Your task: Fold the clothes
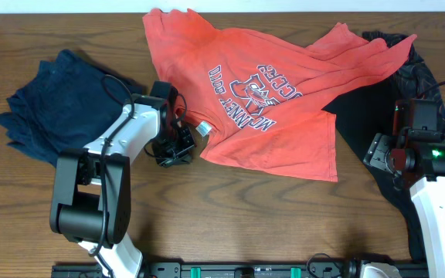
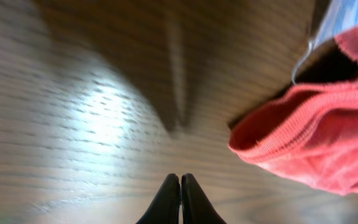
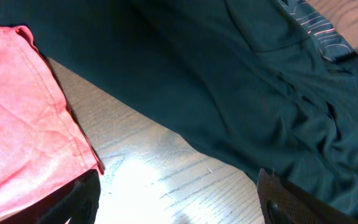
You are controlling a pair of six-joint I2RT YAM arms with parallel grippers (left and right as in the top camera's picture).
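The coral-red T-shirt [image 1: 261,85] lies spread and rumpled across the table's back middle, its lettering upside down. A dark navy garment [image 1: 56,104] lies crumpled at the left. A black garment [image 1: 369,116] lies at the right, partly under the shirt. My left gripper [image 1: 174,154] is shut and empty just off the shirt's left lower edge; the left wrist view shows its closed tips [image 2: 180,186] over bare wood, with the shirt's ribbed edge [image 2: 303,137] to the right. My right gripper [image 3: 176,199] is open over the black garment's left edge, near the red shirt's corner [image 3: 23,124].
The brown wooden table [image 1: 230,224] shows bare wood along the front. A white tag [image 1: 205,128] shows at the shirt's left edge. The arm bases stand at the front edge, left [image 1: 91,224] and right [image 1: 439,224].
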